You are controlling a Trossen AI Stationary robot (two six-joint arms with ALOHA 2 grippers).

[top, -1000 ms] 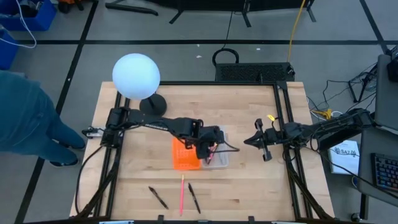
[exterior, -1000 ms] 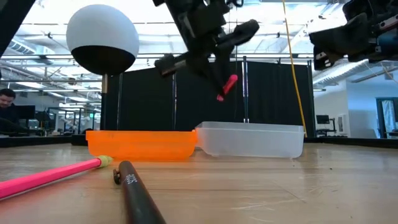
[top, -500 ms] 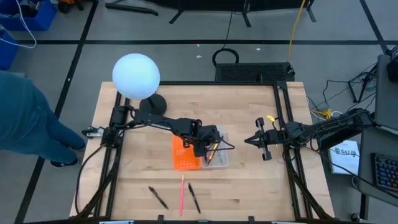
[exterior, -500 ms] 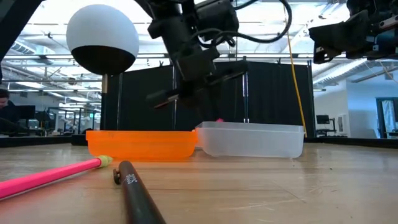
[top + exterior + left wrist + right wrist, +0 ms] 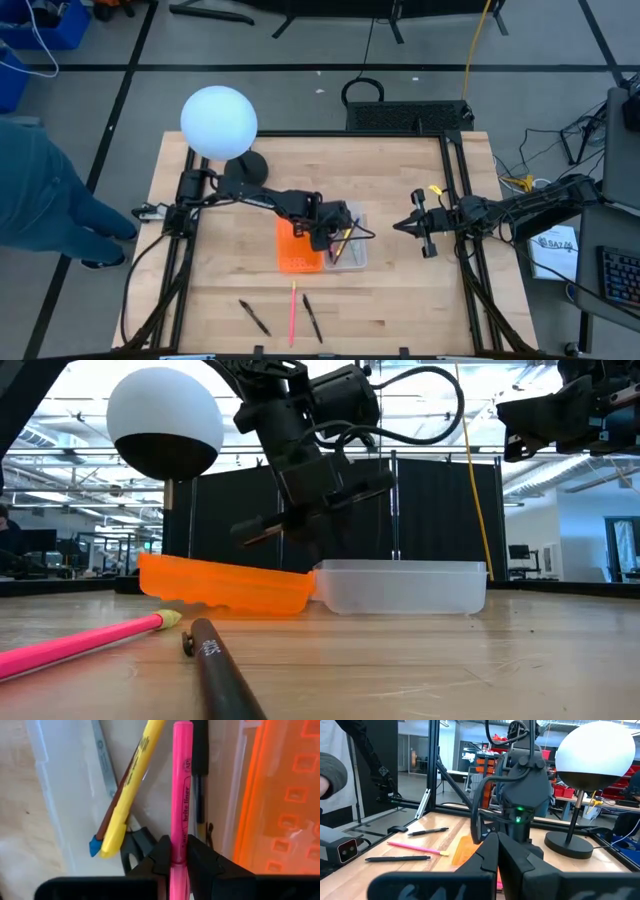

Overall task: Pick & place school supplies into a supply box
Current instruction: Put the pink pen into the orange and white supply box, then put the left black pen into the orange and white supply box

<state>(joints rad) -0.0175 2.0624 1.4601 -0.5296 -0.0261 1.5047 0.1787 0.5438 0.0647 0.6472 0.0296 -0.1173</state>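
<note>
Pink highlighter is pinched in the left claw, tip already down inside the clear half of the supply box, approx mid-surface. Claw hasn't let go yet, so this item counts as nearly placed, not done.

Already in the clear half, per left wrist view: yellow pen, a brown pencil w/ blue end beside it, a black pen and the black-handled scissors lying under them. Orange perforated half is attached alongside, and low view shows its far end tilted up off the surface; can't tell what's lifting it.

Left to do: three items near the front edge of the surface – black pen, pink pencil, another black pen. None touching the box, all well apart from it.

Right claw clenched shut, nothing in it, hanging above the surface toward the right edge, waiting.

Judgement: a bit past halfway – four in, one going in, three outstanding. Next step prob. release, then reach to the front edge.
</note>
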